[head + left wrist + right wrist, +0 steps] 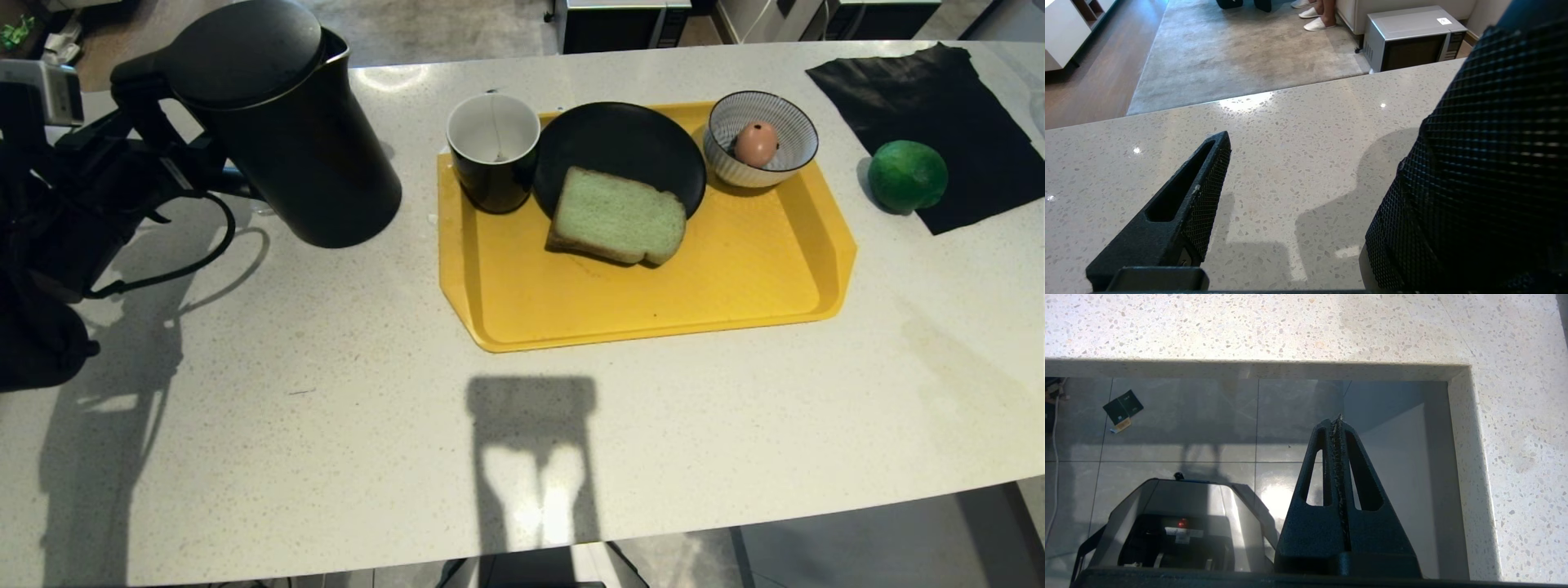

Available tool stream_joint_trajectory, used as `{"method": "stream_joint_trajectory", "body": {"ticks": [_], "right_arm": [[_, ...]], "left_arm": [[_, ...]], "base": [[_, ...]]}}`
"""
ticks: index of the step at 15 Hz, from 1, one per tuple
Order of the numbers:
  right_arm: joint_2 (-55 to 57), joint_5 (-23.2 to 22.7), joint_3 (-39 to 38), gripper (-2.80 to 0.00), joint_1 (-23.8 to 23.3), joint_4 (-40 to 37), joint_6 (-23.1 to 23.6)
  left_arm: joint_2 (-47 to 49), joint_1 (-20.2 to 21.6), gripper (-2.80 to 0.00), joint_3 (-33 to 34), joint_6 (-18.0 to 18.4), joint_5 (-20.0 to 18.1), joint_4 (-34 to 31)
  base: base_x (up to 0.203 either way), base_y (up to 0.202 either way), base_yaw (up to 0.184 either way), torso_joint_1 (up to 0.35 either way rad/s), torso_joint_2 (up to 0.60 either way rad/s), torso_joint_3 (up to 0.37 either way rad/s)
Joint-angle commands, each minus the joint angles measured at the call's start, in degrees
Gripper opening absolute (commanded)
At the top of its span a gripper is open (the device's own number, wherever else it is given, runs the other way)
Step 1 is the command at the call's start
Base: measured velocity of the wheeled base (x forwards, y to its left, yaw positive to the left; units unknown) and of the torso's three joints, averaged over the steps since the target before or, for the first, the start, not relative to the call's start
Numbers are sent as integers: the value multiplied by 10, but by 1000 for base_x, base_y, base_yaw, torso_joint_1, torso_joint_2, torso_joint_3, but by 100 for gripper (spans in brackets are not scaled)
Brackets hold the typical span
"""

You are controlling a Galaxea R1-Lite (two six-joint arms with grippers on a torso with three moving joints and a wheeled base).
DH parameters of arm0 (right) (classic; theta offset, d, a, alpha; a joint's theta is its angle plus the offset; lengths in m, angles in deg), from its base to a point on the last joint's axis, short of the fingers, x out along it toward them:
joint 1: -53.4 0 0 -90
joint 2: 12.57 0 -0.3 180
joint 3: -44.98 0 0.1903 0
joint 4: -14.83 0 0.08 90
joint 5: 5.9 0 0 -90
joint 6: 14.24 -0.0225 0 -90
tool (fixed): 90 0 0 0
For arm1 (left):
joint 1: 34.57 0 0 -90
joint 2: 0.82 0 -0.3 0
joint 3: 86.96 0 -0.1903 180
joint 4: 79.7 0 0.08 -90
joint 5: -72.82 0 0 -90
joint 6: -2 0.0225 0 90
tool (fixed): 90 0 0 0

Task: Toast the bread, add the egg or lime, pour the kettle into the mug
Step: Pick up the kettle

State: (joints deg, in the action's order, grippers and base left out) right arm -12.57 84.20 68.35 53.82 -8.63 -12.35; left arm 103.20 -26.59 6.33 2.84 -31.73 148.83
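Reading off the tray as our landmark: the bread lies at the tray's middle, leaning half on the black plate toward the tray's far side, the mug stands in the tray's far-left corner with the tea-bag string hanging inside, and the egg sits in the striped bowl at the far-right corner. The lime is off the tray to its right, on the edge of the black cloth. The kettle stands upright on the counter well left of the tray, handle facing away from it. Our left gripper is at that handle; in the wrist view its fingers are spread wide with the handle between them, so we judge nothing is gripped yet. The right gripper is parked above the counter edge, nowhere near the tray, fingers pressed together on nothing. Step in hand looks like taking the kettle for the pour, bread and egg apparently already placed. To do it well: we centre the loop handle between the fingers before closing, grab high near the lid so the body hangs plumb, lift straight before carrying toward the tray's left corner, then tilt slowly with the spout over the mug's white interior. Risk: an off-centre grip lets the kettle swing and clip the mug or splash the bread.
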Motion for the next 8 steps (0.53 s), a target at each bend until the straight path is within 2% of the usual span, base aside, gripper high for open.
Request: {"method": "stream_joint_trajectory", "body": {"ticks": [1, 2, 3, 8], "right_arm": [[1, 0, 0, -280, 0, 0, 0], [1, 0, 0, -280, 0, 0, 0], [1, 0, 0, -280, 0, 0, 0], [1, 0, -1, -280, 0, 0, 0]], "left_arm": [[0, 0, 0, 0, 1, 0, 4], [-1, 0, 0, 1, 0, -1, 4], [-2, 0, -280, 2, -1, -2, 4], [-5, -8, -280, 2, 0, -2, 4]], "base": [[0, 0, 0, 0, 0, 0], [0, 0, 0, 0, 0, 0], [0, 0, 0, 0, 0, 0], [0, 0, 0, 0, 0, 0]]}}
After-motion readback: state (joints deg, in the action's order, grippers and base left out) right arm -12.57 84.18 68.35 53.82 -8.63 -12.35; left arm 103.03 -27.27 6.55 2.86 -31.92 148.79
